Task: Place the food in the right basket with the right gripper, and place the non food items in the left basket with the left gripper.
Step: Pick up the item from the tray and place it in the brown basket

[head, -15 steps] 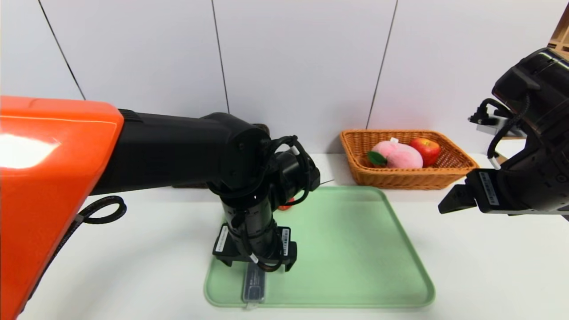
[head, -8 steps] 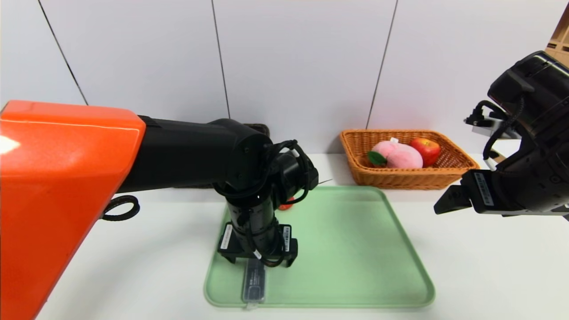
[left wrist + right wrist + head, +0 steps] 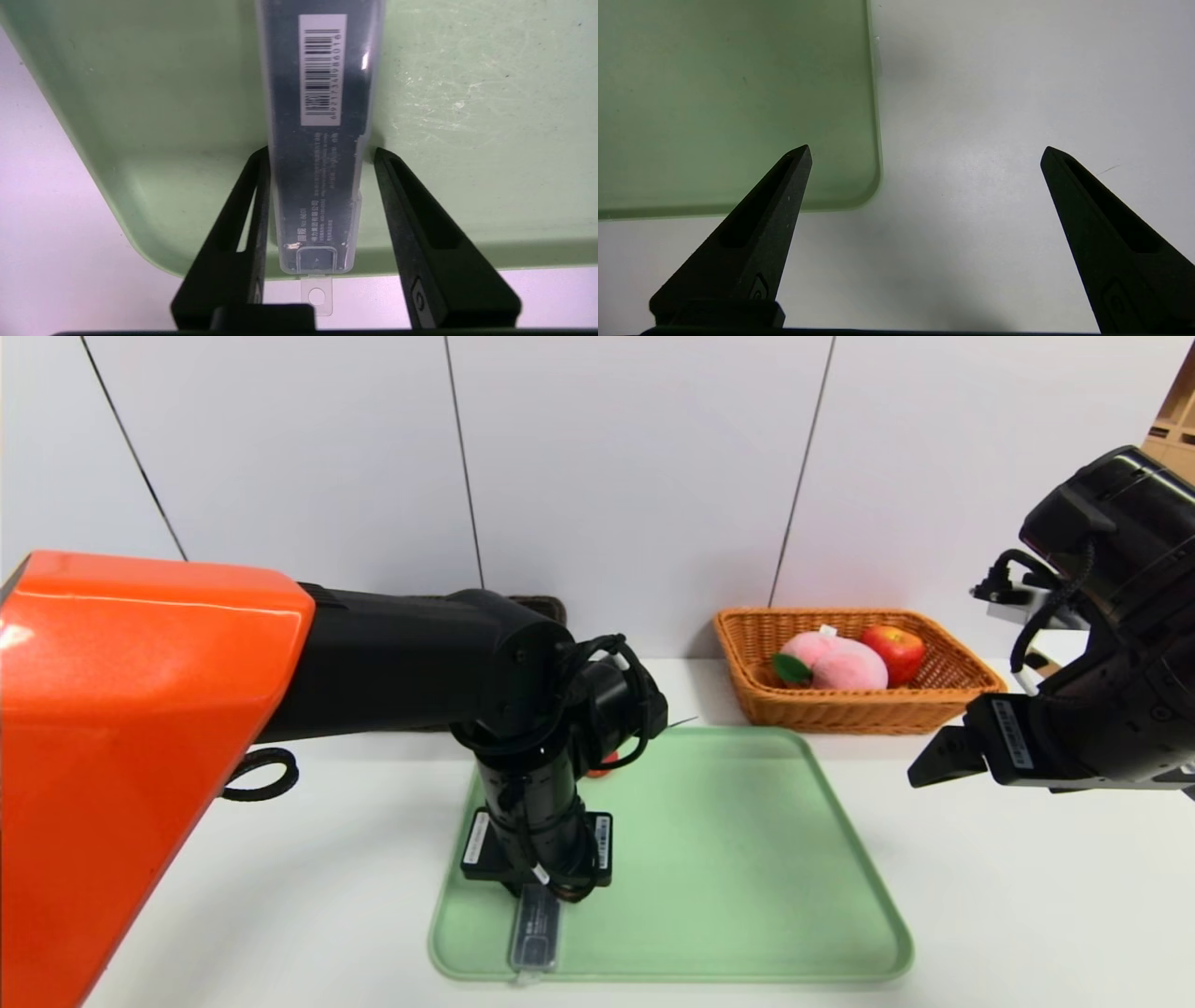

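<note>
The slim grey case (image 3: 534, 933) with a barcode label lies at the near edge of the green tray (image 3: 747, 859). My left gripper (image 3: 537, 887) points straight down over it. In the left wrist view the gripper (image 3: 320, 151) straddles the case (image 3: 320, 93): one finger touches its side, the other stands a sliver off. My right gripper (image 3: 934, 765) hovers open and empty above the table right of the tray; it also shows in the right wrist view (image 3: 924, 149). The pink peach (image 3: 840, 663) and the apple (image 3: 894, 649) lie in the orange-tan right basket (image 3: 943, 695). A small red fruit (image 3: 602, 767) peeks out behind my left wrist.
The dark left basket (image 3: 546, 607) is almost wholly hidden behind my left arm at the back. The white block and the fork are out of view. The tray's corner (image 3: 859, 196) lies below my right gripper, with bare white table (image 3: 971, 116) beside it.
My left gripper has dropped lower over the grey case and its jaws have narrowed around it. My right gripper has drifted slightly left.
</note>
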